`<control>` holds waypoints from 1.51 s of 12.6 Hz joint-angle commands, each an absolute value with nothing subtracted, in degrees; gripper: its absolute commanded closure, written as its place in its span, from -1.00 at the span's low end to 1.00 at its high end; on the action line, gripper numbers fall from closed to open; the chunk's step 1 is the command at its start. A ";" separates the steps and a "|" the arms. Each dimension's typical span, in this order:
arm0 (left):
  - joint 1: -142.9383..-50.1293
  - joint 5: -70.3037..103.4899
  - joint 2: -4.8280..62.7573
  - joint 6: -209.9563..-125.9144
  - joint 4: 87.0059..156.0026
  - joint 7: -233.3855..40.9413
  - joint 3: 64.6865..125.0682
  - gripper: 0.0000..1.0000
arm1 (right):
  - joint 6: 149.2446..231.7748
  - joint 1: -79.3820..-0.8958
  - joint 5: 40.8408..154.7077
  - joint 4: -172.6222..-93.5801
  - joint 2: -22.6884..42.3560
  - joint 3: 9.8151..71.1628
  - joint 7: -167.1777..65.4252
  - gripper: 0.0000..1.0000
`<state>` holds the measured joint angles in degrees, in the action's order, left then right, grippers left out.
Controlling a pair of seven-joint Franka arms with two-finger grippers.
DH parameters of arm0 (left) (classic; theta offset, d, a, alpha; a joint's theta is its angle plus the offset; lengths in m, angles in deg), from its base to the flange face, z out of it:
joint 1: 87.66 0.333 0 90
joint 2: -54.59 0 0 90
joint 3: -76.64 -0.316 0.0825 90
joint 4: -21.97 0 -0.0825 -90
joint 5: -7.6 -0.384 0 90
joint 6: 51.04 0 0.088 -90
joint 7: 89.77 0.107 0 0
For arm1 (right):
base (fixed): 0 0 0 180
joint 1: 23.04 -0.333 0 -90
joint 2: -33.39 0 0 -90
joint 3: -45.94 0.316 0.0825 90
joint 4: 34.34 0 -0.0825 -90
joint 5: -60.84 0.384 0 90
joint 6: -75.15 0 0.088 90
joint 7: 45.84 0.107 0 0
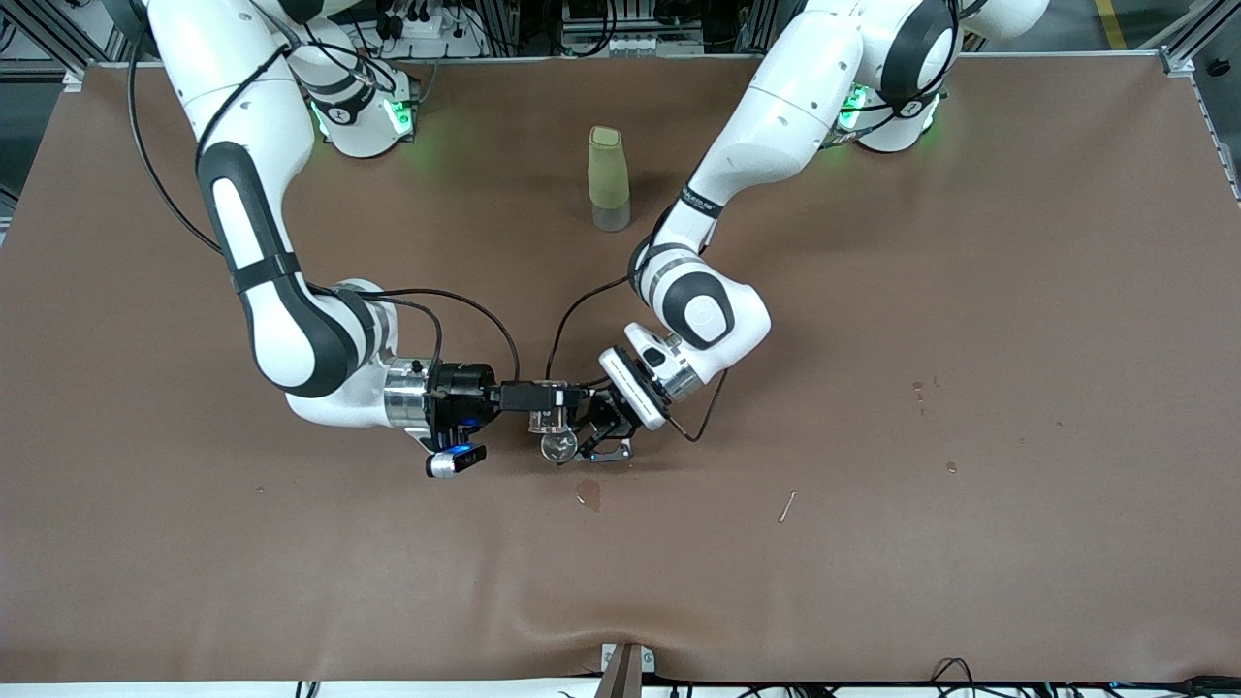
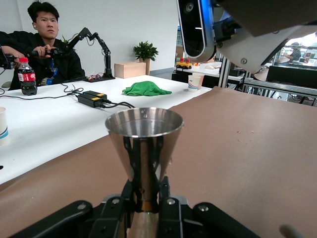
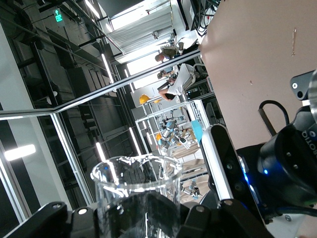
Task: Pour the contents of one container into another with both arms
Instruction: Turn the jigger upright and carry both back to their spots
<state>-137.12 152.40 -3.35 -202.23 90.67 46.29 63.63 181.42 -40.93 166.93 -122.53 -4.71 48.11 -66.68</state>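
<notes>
My right gripper (image 1: pixel 545 396) is shut on a clear glass beaker (image 1: pixel 548 419) and holds it tipped on its side over the middle of the table. Its mouth points toward the front camera. In the right wrist view the beaker (image 3: pixel 136 193) stands between the fingers of the right gripper (image 3: pixel 136 220). My left gripper (image 1: pixel 599 438) is shut on the narrow waist of a shiny metal cone cup (image 1: pixel 559 446), upright just under the beaker's mouth. In the left wrist view the cup (image 2: pixel 144 131) rises above the left gripper (image 2: pixel 144 193). Whether any liquid is inside either one does not show.
A tall olive-green bottle (image 1: pixel 608 179) stands between the two arm bases. A small wet spot (image 1: pixel 588 494) and a thin stick (image 1: pixel 787 505) lie on the brown table cover (image 1: pixel 970 339), nearer to the front camera than the grippers.
</notes>
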 commanded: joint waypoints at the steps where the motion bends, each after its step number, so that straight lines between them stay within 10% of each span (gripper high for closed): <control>1: -137.32 155.87 -3.25 -202.74 90.26 47.43 63.10 1.00 | 181.24 -41.06 168.51 -123.11 -4.06 47.96 -65.97 1.00; 10: -133.38 155.00 -0.27 -200.72 93.76 47.34 63.02 1.00 | 181.59 -37.12 161.15 -120.57 -6.33 47.17 -92.14 1.00; 19: -118.88 138.14 9.85 -172.53 115.56 44.17 62.93 1.00 | 181.76 -25.51 146.71 -116.87 -12.83 44.19 -126.04 1.00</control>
